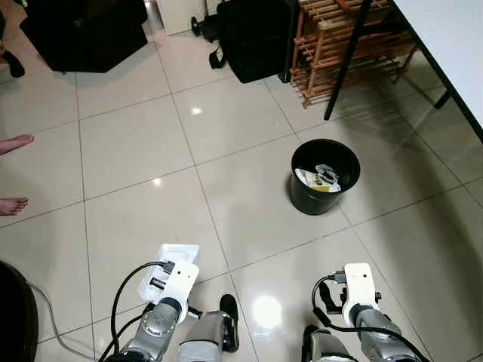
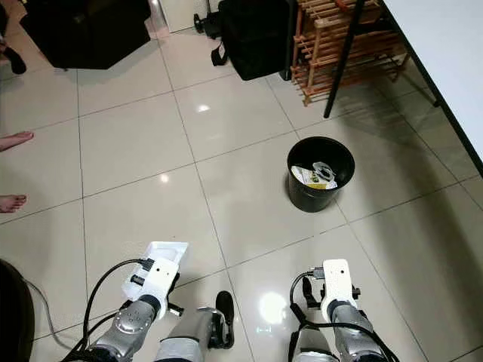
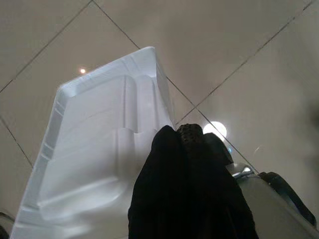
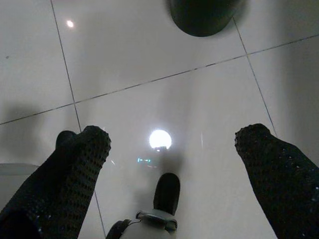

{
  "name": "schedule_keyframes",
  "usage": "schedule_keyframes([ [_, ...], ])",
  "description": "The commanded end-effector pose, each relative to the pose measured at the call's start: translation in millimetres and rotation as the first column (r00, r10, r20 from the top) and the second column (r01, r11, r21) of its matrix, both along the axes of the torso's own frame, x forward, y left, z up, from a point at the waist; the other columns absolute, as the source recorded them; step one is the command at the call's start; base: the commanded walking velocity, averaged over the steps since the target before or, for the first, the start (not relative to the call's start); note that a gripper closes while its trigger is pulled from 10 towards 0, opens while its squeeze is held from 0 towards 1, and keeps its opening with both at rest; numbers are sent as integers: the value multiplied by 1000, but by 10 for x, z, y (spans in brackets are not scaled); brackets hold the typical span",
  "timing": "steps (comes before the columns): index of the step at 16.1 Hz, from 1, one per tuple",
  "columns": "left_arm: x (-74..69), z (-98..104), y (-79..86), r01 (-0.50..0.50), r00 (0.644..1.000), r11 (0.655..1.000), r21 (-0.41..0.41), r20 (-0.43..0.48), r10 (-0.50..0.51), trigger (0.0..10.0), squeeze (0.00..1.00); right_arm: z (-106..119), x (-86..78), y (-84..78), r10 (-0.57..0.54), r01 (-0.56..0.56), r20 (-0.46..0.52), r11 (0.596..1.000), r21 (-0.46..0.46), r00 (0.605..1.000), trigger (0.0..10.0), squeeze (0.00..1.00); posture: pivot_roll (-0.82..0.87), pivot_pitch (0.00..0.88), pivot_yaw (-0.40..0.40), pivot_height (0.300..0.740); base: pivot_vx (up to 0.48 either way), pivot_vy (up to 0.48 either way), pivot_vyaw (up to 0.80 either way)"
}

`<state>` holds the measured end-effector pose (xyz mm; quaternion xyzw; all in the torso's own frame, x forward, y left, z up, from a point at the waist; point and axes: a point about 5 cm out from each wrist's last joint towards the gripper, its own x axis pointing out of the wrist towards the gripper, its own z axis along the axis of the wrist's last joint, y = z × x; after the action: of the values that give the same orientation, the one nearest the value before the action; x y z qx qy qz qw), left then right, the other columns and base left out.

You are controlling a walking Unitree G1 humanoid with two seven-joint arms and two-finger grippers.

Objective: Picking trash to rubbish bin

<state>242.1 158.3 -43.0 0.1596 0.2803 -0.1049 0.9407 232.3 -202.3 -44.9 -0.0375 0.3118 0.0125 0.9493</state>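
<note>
On glossy beige floor tiles [image 1: 249, 196], the left gripper [image 3: 187, 137] pinches a moulded white plastic tray [image 3: 94, 154]; the right gripper [image 4: 172, 142] is spread open near a round black bin [image 1: 324, 177].

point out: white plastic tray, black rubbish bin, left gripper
white plastic tray [image 3: 94, 164], left wrist view, on its moulded inner face
black rubbish bin [image 1: 303, 197], left eye view, on its outer wall
left gripper [image 3: 185, 142], left wrist view, where the fingertips meet on the tray

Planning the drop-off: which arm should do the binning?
Left. Its pincer is already shut on the white plastic tray; the right pincer is open, holding nothing. The bin stands ahead-right.
</note>
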Motion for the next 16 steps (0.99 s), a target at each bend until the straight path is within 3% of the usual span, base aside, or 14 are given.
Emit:
schedule_keyframes([
  [1,-80,-64,51,-9,999,1000,30,-34,10,10000,0,-53,-63,29,16,-16,-24,1000,-8,1000,10000,0,25,276,81,740,281,0,431],
  [3,-79,-63,52,-9,999,999,32,-32,10,10000,0,-51,-58,41,21,-21,-23,1000,-12,1000,10000,0,27,277,81,740,302,0,544],
  [16,-47,-45,60,-14,999,999,37,-28,15,10000,0,-69,-73,44,7,-8,-32,1000,-11,999,10000,0,27,274,81,740,311,0,0],
])
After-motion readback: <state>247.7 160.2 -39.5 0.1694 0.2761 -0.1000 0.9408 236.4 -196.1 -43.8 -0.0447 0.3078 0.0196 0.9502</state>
